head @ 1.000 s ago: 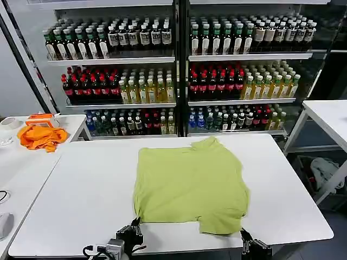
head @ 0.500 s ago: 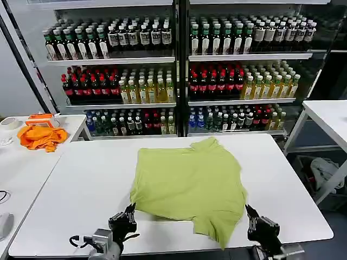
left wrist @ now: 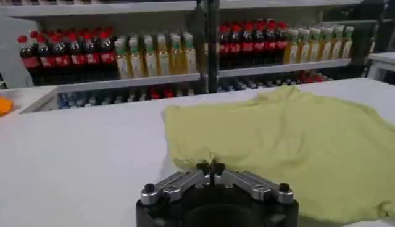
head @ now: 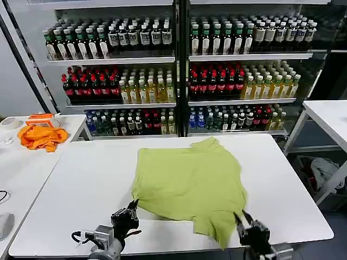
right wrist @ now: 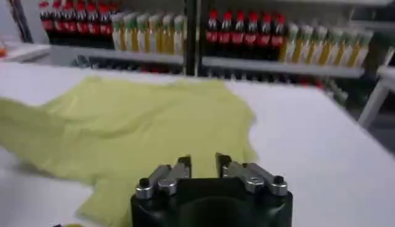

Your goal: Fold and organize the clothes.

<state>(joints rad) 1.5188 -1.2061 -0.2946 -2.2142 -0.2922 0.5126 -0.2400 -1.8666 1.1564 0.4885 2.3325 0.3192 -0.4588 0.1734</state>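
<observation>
We see the light yellow-green T-shirt [head: 190,181] lying on the white table [head: 87,189], a little toward the table's right half, with its round neck toward the right edge. The cloth is rumpled; its near left corner is bunched and lifted, and a flap at the near right hangs toward the table's front edge.

At that near left corner sits our left gripper [head: 132,210], raised above the table. In the left wrist view its fingertips [left wrist: 210,167] meet, pinched on the T-shirt's edge. Our right gripper [head: 245,218] is at the near right of the T-shirt, by the hanging flap. In the right wrist view its fingers [right wrist: 184,164] stand a small gap apart, above the cloth, gripping nothing.

Beyond the table stand shelves of bottles [head: 179,70]. On a side table [head: 16,168] to our left lies a bright orange cloth [head: 40,136].
</observation>
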